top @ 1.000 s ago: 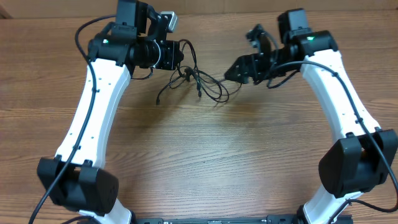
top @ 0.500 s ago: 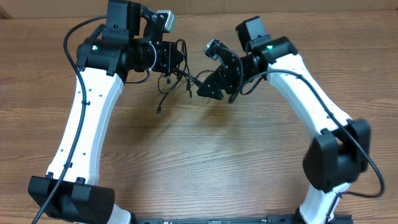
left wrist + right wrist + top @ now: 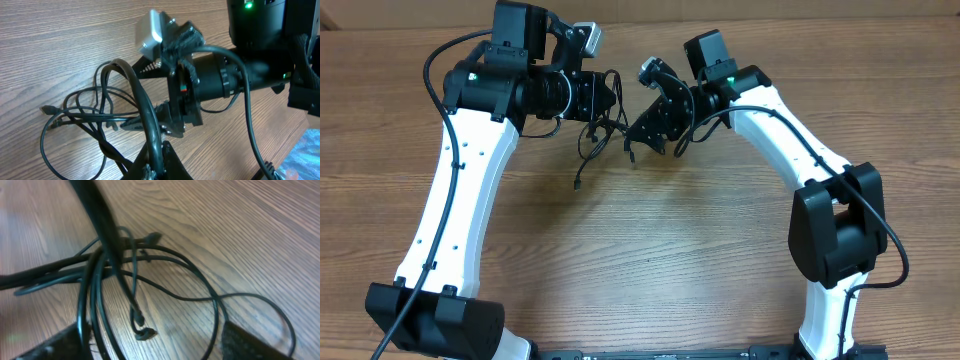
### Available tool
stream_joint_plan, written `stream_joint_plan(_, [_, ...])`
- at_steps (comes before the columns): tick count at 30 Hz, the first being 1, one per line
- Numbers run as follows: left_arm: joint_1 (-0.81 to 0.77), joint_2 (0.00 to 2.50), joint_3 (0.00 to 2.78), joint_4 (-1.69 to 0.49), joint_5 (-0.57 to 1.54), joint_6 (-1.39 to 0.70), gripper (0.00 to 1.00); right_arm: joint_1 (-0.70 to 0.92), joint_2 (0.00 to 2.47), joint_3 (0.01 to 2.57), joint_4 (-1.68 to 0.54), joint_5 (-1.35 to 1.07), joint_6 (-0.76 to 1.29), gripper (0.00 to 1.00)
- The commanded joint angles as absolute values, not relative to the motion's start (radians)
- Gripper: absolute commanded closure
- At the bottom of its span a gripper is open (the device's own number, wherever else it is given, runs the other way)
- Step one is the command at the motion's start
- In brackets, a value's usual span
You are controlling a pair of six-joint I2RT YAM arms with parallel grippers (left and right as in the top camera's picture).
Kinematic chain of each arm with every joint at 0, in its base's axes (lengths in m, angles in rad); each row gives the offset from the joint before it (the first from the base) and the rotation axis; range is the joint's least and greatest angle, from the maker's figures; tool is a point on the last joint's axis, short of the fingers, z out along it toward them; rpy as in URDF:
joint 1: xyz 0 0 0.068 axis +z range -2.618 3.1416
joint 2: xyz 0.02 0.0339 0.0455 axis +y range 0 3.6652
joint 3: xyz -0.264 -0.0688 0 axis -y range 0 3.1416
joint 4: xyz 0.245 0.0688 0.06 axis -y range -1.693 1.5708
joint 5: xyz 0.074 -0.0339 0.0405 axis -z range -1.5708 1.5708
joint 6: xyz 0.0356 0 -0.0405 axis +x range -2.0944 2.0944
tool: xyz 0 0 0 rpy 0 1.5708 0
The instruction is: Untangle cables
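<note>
Cables (image 3: 603, 125) bunch tighter; right arm (image 3: 775, 125) has swung leftward.

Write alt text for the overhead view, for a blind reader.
Two white-and-black robot arms reach inward across a wood-grain table, the left gripper and right gripper nearly meeting at a tangle of thin black cables. One cable end trails loose toward the arms' bases.

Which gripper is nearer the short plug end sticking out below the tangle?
Right. The right gripper sits right beside that plug end; the left gripper is farther off, across the cables.
</note>
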State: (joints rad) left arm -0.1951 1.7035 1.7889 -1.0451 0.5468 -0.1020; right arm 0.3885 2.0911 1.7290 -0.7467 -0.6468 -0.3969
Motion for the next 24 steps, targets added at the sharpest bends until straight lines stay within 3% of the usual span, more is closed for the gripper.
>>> stream_joint_plan(1, [-0.189, 1.687, 1.795, -1.043, 0.569, -0.109, 0.96, 0.416, 2.093, 1.724, -0.73, -0.648, -0.397, 0.28])
stream_joint_plan(5, [-0.189, 1.687, 1.795, -1.041, 0.542, -0.112, 0.96, 0.426, 2.103, 1.7, -0.728, -0.648, -0.394, 0.46])
stream_joint_plan(8, [-0.189, 1.687, 1.795, -1.042, 0.537, -0.112, 0.96, 0.426, 2.105, 1.7, -0.73, -0.635, -0.382, 0.72])
stream_joint_plan(12, [-0.189, 1.687, 1.795, -1.043, 0.474, -0.113, 0.96, 0.416, 2.103, 1.713, -0.736, -0.534, -0.179, 0.96])
stream_joint_plan(18, [-0.189, 1.688, 1.795, -1.043, 0.317, -0.125, 0.96, 0.39, 2.046, 1.816, -0.874, -0.556, -0.061, 0.96])
stream_joint_plan(24, [-0.189, 1.707, 1.794, -1.045, 0.265, -0.139, 0.96, 0.38, 1.928, 1.926, -0.911, -0.77, 0.01, 0.96])
